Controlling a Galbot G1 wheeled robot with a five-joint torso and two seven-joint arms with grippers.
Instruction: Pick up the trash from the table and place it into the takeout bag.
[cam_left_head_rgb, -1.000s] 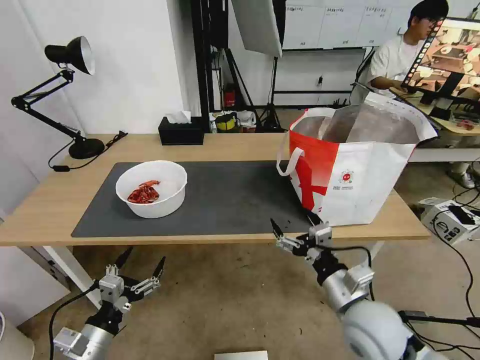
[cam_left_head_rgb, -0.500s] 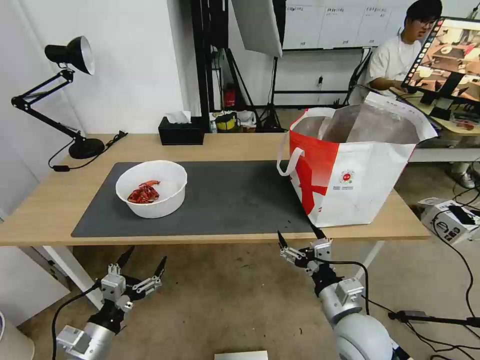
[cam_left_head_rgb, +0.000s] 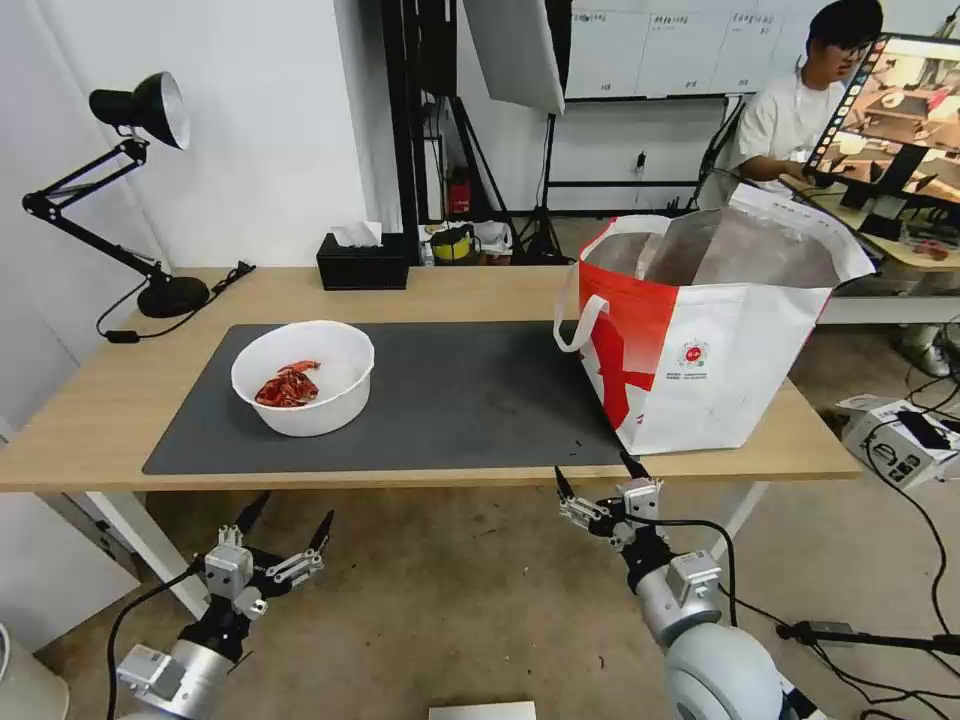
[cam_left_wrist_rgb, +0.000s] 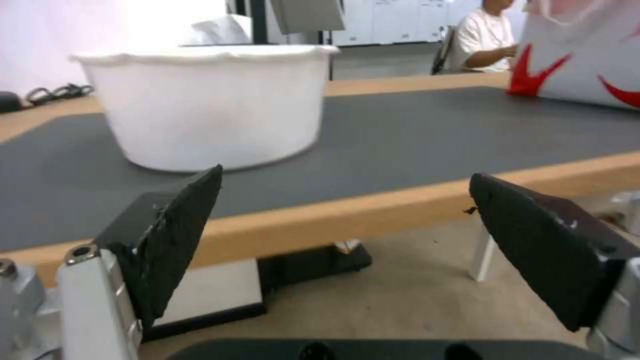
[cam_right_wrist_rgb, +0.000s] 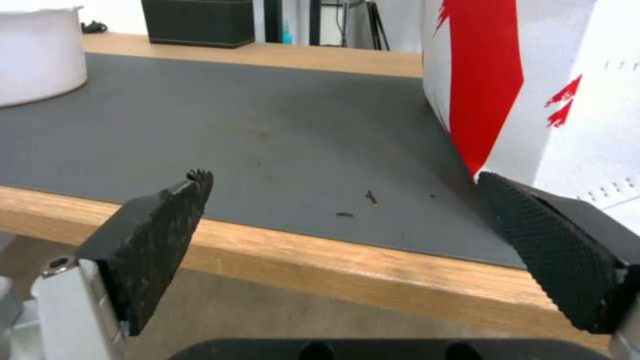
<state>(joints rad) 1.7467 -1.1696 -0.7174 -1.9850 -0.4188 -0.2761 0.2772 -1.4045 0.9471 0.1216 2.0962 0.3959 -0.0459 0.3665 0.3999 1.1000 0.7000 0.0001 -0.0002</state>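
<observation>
Light-wood table (cam_left_head_rgb: 90, 420) under mat (cam_left_head_rgb: 460, 400), lamp (cam_left_head_rgb: 140, 190), tissue box (cam_left_head_rgb: 362, 262)

Worktop (cam_left_head_rgb: 480, 296): light wood-grain surface, smooth, showing a faint sheen along its front edge. Mat (cam_left_head_rgb: 450, 400): dark grey, matt, carrying small dark specks near the bag. Bowl (cam_left_head_rgb: 303, 377): white plastic, smooth wall with a slightly wavy rim, holding glossy red shells (cam_left_head_rgb: 287, 386). Takeout bag (cam_left_head_rgb: 700, 330): red-and-white woven-looking fabric, matt outside, lined with crinkled silver foil that is catching light; white strap handles. Left pincer (cam_left_wrist_rgb: 347, 245) and right pincer (cam_right_wrist_rgb: 347, 250): black rubbery finger pads, the right ones finely knurled, the left ones rougher and scuffed, mounted on brushed silver metal. Tissue box (cam_left_head_rgb: 362, 262): matt black. Desk lamp (cam_left_head_rgb: 140, 110): black, semi-gloss.
</observation>
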